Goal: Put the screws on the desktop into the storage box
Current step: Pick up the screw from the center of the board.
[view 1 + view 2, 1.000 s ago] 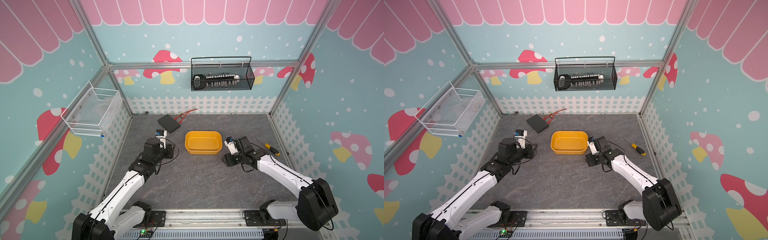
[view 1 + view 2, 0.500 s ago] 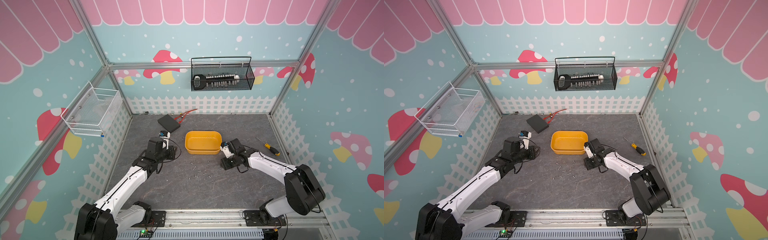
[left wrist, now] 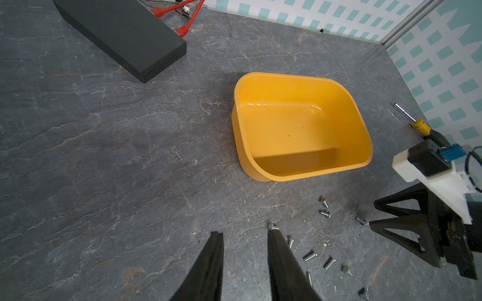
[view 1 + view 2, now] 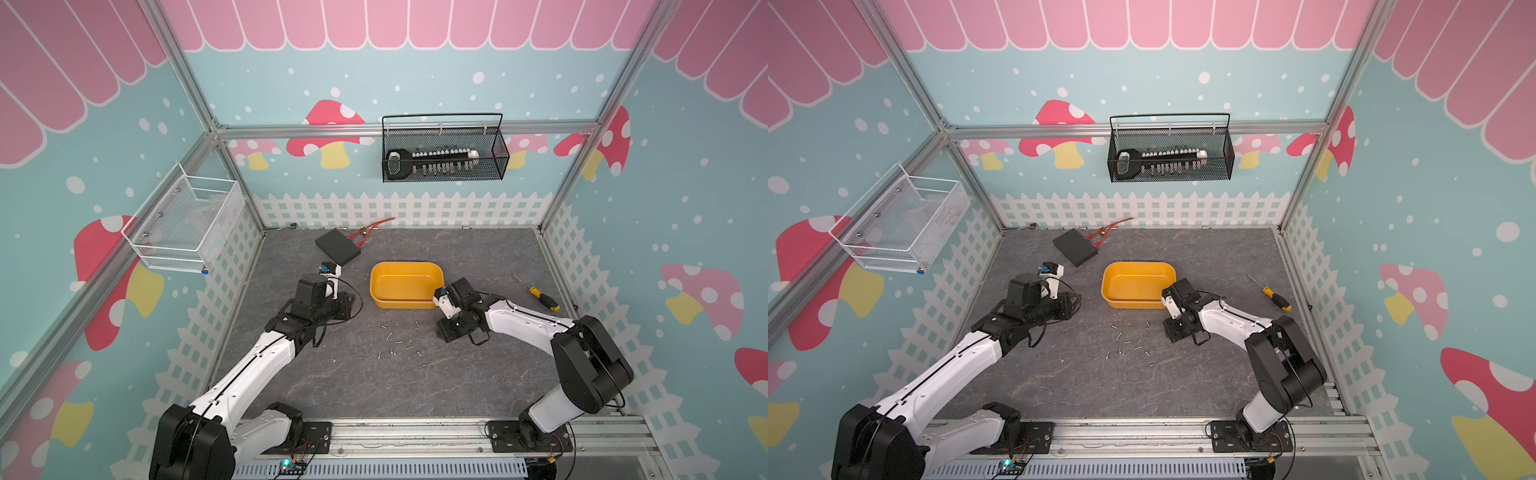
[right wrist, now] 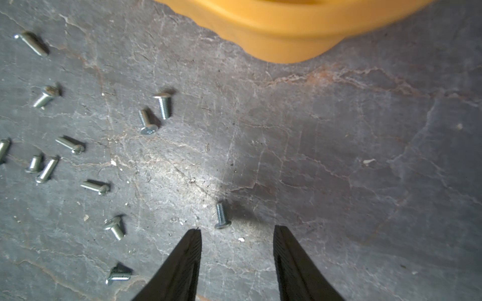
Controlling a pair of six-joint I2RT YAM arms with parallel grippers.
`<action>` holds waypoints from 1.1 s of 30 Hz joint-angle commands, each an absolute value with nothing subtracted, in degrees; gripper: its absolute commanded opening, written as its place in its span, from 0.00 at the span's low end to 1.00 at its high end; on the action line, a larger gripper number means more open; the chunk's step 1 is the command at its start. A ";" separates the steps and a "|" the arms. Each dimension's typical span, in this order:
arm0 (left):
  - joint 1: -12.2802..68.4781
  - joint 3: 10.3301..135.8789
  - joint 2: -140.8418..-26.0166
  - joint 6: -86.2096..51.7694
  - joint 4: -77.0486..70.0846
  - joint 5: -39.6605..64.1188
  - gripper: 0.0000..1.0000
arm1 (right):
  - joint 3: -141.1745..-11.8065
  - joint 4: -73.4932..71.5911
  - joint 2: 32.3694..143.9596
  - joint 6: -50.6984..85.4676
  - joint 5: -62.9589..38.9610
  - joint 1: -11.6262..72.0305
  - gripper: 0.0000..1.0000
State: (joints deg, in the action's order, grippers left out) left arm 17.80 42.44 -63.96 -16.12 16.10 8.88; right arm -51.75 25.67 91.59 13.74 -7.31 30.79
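Both top views: screws [image 4: 401, 343] scattered on desktop [image 4: 478, 386], just front of yellow storage box [image 4: 403, 302], which sits mid-desktop. Left wrist: left gripper [image 3: 245, 233] jaws parted, holding nothing, screws beside it. Right wrist: right gripper [image 5: 237, 229] jaws apart, empty, single screw [image 5: 222, 216] just ahead of the gap.

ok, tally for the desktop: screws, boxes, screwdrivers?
screws: 12, counted in the right wrist view
boxes: 2, yellow box and black box
screwdriver: 1
total: 15
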 commanded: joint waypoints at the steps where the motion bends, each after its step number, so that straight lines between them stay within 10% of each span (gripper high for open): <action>1: 17.83 44.12 -64.42 -15.91 17.02 9.72 0.33 | -52.52 26.47 93.17 13.27 -6.45 31.38 0.51; 33: 17.91 44.12 -64.35 -15.91 17.23 9.67 0.33 | -53.35 26.37 96.26 13.97 -4.49 33.19 0.40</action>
